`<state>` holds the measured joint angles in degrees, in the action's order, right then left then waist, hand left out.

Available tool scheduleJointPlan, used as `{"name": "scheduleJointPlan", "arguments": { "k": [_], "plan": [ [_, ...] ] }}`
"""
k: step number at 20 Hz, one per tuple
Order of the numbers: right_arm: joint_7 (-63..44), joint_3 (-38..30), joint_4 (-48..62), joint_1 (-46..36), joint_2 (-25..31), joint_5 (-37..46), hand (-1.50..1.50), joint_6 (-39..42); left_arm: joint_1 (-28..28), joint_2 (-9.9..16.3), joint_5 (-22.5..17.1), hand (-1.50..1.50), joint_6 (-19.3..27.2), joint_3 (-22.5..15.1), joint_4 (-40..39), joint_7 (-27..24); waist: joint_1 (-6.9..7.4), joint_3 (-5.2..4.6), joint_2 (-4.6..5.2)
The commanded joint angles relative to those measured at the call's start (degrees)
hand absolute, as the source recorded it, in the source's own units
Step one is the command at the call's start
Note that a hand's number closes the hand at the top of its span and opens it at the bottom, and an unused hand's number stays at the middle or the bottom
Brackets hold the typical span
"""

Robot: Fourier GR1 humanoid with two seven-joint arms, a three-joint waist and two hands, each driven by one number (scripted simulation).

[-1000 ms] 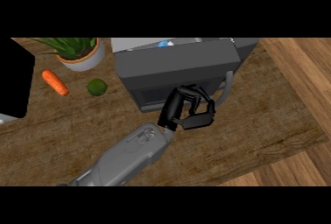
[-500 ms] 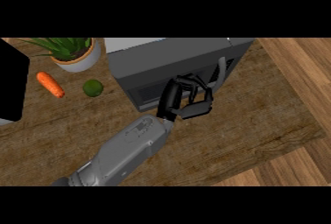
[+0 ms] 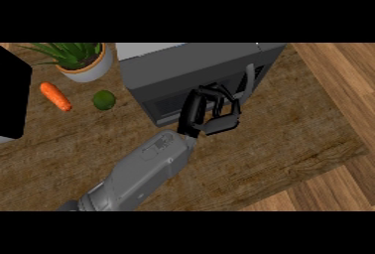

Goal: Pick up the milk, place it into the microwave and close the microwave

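A single grey forearm [image 3: 139,173] rises from the lower edge of the head view and slants up to the right, ending in a black hand [image 3: 209,111] set against the front of the microwave [image 3: 194,69]. From its place in the view it is most likely the left hand; the other hand does not show. Its fingers [image 3: 219,96] are curled, their tips touching the microwave's door face just beside the pale upright handle [image 3: 249,82]. Whether anything sits inside that curl cannot be told. The milk is not visible anywhere: not on the worktop, and not at the microwave's front.

The microwave stands at the far side of the wooden worktop [image 3: 278,149], its right corner near the worktop's right edge, where the board gives way to a lighter wooden floor [image 3: 344,74]. To the right of the hand and below it the worktop lies bare down to its slanting near edge.

On the left stand a potted plant [image 3: 81,62], a carrot [image 3: 55,95] and a green lime [image 3: 104,99], well apart from the hand. A black panel [image 3: 11,94] closes the far left edge.
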<state>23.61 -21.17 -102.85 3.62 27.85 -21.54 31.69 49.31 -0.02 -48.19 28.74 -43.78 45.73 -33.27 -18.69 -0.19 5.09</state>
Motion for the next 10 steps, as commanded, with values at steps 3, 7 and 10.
{"name": "scheduleJointPlan", "arguments": {
  "k": [3, 7, 10],
  "plan": [
    [-0.7, -1.9, 1.6, -2.1, 2.4, -0.9, -1.50, 0.1, 4.8, 0.0, -2.3, 1.50, -0.7, 2.3, -3.9, -1.1, -0.57, 0.03, 0.70],
    [-1.2, -2.8, 2.4, -2.7, 3.8, -1.5, -1.50, 0.6, 5.1, 0.0, -3.7, 1.50, -0.7, 1.8, -4.3, -1.7, -1.16, 0.08, 0.56],
    [-1.7, -3.5, 3.6, -3.9, 4.7, -1.9, -1.50, 0.4, 5.6, 0.0, -4.0, 1.50, -0.8, 1.3, -4.6, -2.8, -0.74, 0.10, 0.80]
  ]
}}
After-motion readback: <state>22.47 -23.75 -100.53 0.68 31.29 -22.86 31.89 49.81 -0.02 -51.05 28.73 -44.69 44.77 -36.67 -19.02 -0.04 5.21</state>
